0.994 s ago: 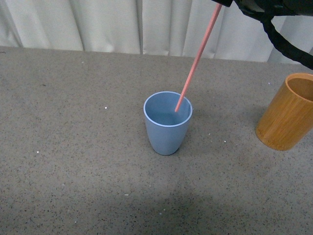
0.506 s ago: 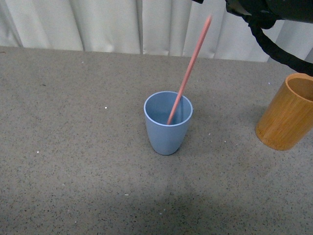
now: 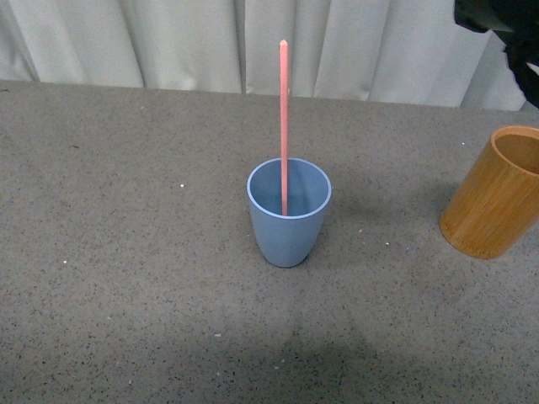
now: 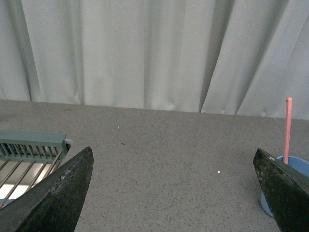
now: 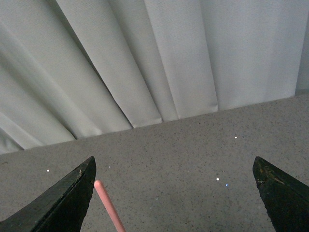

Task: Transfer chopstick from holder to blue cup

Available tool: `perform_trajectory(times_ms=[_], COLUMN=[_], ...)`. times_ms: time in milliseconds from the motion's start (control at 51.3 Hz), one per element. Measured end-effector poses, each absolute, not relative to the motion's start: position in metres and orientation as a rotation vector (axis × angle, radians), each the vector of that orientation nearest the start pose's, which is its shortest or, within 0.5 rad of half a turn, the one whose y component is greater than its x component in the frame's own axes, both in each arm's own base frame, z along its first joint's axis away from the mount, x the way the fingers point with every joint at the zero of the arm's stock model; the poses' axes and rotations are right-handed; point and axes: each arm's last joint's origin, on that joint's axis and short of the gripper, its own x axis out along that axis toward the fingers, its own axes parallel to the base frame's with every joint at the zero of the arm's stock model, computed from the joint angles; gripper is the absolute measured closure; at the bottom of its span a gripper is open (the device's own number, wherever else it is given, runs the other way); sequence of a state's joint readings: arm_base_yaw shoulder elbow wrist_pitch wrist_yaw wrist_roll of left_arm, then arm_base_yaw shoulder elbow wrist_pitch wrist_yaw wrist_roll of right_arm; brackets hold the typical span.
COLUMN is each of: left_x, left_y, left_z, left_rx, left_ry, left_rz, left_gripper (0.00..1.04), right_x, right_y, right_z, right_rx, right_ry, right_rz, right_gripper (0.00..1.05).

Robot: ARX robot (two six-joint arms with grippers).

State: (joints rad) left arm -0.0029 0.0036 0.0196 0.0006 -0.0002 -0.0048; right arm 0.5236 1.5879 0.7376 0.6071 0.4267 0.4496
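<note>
Chopstick (image 3: 284, 126) now stands free in the blue cup (image 3: 289, 212), lower end inside, shaft close to upright, tip well above the rim. Nothing grips it. Right end effector (image 5: 174, 193) has its fingers spread wide with empty air between them; in the right wrist view the chopstick's top pokes up just beside one finger, near it, not touching. In the front view only a dark bit of the right arm shows at the upper right corner, well clear of the stick. Left end effector (image 4: 176, 193) is also spread apart and empty, with the cup and stick off near one of its fingers.

Versus the earlier frames: a second ago the stick hung slanted from the right end effector with its tip over the cup mouth; half a second ago it was leaning, already let go. Now it has tipped to nearly vertical and the arm has moved slightly aside.

Holder (image 3: 495, 195) sits on the bench (image 3: 126, 295), apart from the cup, looking empty. Judged: transfer done, only retreat left.
</note>
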Motion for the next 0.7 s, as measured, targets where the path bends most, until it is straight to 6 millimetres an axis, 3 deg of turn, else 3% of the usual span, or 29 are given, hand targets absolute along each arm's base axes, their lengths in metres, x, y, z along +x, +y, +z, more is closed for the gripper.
perform_trajectory(times_ms=[136, 214, 370, 448, 526, 584, 701], left_x=[0.097, 0.097, 0.097, 0.097, 0.097, 0.097, 0.097], left_y=[0.000, 0.000, 0.000, 0.000, 0.000, 0.000, 0.000], left_z=[0.170, 0.170, 0.170, 0.170, 0.170, 0.170, 0.170], left_rx=[-0.005, -0.005, -0.005, -0.005, -0.005, -0.005, -0.005], left_ry=[-0.017, -0.017, -0.017, -0.017, -0.017, -0.018, -0.018], left_rz=[-0.003, -0.001, -0.002, -0.002, -0.003, 0.000, -0.001], left_gripper=[0.07, 0.07, 0.07, 0.07, 0.07, 0.07, 0.07], right_x=[0.262, 0.226, 0.176, 0.142, 0.117, 0.098, 0.098], right_y=[0.121, 0.078, 0.030, 0.004, 0.001, 0.000, 0.000], right_z=[0.199, 0.194, 0.171, 0.152, 0.159, 0.164, 0.165], right_rx=[0.220, 0.098, 0.026, 0.014, 0.010, 0.004, 0.004], right_ry=[0.054, 0.008, 0.027, 0.106, 0.089, 0.001, 0.000], right_rz=[0.031, 0.019, 0.030, 0.010, 0.001, 0.005, 0.004], right_gripper=[0.27, 0.45, 0.68, 0.86, 1.04, 1.04, 1.04])
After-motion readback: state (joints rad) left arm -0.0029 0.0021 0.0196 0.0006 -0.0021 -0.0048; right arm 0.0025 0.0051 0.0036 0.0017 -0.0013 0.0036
